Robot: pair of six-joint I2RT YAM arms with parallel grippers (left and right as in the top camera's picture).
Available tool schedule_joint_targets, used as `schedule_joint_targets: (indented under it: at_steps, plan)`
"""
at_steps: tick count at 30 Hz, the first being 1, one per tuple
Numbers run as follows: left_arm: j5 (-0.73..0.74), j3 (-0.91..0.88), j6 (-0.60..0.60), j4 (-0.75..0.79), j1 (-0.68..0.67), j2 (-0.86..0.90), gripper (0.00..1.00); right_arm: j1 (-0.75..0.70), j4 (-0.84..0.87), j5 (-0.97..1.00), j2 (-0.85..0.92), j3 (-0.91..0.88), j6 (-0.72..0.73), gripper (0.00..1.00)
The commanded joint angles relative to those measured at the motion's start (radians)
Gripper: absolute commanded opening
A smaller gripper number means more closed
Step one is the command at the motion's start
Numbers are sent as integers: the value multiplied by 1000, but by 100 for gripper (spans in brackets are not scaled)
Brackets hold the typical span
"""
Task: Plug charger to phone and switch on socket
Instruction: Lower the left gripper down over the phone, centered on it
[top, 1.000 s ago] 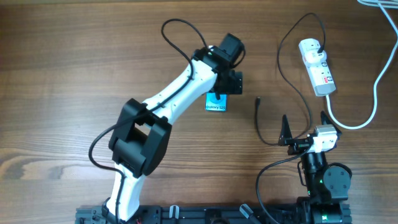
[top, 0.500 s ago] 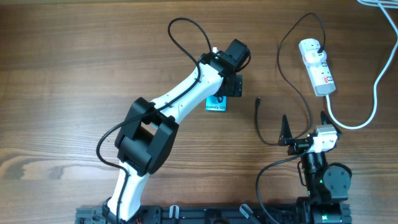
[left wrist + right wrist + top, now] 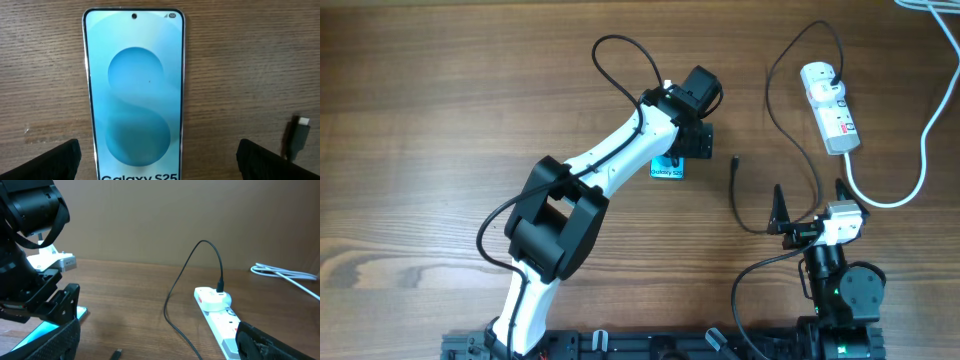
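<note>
Over the phone (image 3: pixel 135 95), the left gripper (image 3: pixel 165 162) (jaws spread, empty) has edged downward and settled; charger (image 3: pixel 735 165) tip untouched, right gripper (image 3: pixel 810 208) likewise spread.

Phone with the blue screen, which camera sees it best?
The left wrist view: the phone fills the picture, its screen plain to see. Overhead, the left gripper hides all but its lettered end. The right wrist view catches only a turquoise sliver at the lower left.

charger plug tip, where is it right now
In the overhead view the charger plug tip lies unplugged right of centre, between the phone and the socket, nearer the phone.
</note>
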Motion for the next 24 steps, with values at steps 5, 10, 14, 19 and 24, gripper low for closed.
schedule_joint_targets:
  at_steps: [5,10,14,19,24]
  plan:
    - [0,-10,9,18,8,37,100,6,2,10,-2,-1,-2,100]
    - [-1,-10,8,14,27,47,100,6,2,10,-2,-1,-2,100]
    - [33,-10,8,16,41,58,100,6,2,10,-2,-1,-2,100]
    - [36,-10,8,15,35,87,100,6,2,10,-2,-1,-2,100]
    - [35,-10,9,16,19,97,100,6,2,10,-2,-1,-2,100]
